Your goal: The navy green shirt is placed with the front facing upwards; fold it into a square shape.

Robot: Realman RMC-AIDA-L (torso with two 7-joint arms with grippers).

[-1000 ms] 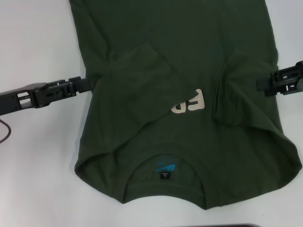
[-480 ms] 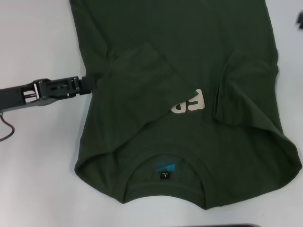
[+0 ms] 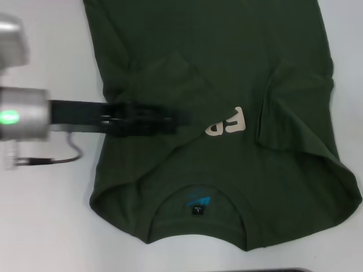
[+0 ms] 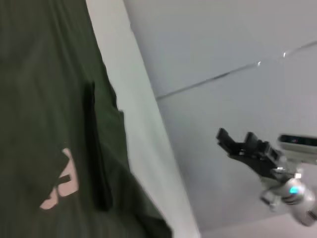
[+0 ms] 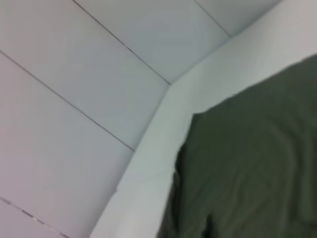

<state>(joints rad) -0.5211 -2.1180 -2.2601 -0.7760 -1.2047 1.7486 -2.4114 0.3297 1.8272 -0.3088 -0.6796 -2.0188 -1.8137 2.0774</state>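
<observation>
Reaching the left hand (image 3: pixel 170 120) over the shirt (image 3: pixel 227 68) on the table (image 3: pixel 45 215), likely for the folded sleeve; finger state impossible to tell.

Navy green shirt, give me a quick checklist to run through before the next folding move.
1. Navy green shirt front up: ok, the cream lettering shows.
2. Both sleeves folded in over the body: ok.
3. Cloth flat: not ok, there are ridges around the sleeve on the robot's right.
4. Left gripper over the shirt, beside the lettering: ok.
5. Left gripper holding cloth: no.
6. Right gripper clear of the shirt: ok, it is off beyond the table edge.
</observation>
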